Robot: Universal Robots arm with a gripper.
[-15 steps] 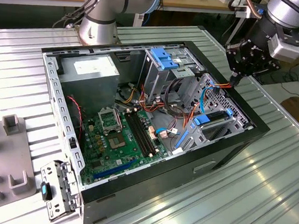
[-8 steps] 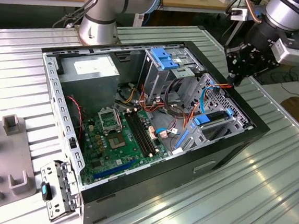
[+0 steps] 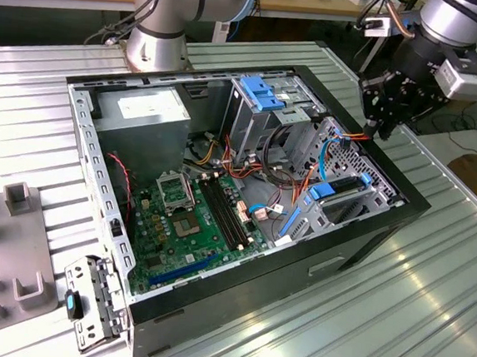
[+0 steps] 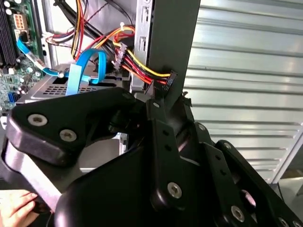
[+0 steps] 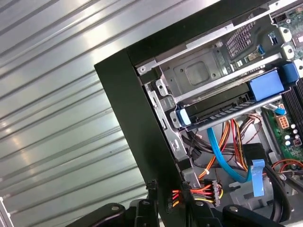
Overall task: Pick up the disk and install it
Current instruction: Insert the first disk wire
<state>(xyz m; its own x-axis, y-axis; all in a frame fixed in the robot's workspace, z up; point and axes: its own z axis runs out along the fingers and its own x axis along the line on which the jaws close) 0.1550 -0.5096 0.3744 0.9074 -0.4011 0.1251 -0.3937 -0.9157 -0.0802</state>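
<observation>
Exterior view puts the disk [image 3: 338, 190] right of centre, seated in the drive cage [image 3: 366, 166] of the computer case [image 3: 235, 312], with its blue rails showing. My gripper [image 3: 383, 116] hangs at upper right, just above the case rim. Its fingers are part open. Descending carelessly, I could strike the rim or snag the orange cable [image 3: 351, 136] nearby.

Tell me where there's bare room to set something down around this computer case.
Bare ribbed table lies beside the computer case, toward the exterior view's lower right. Crowded: cables inside the case, the hand at its far corner, grey fixtures at the exterior view's left.
</observation>
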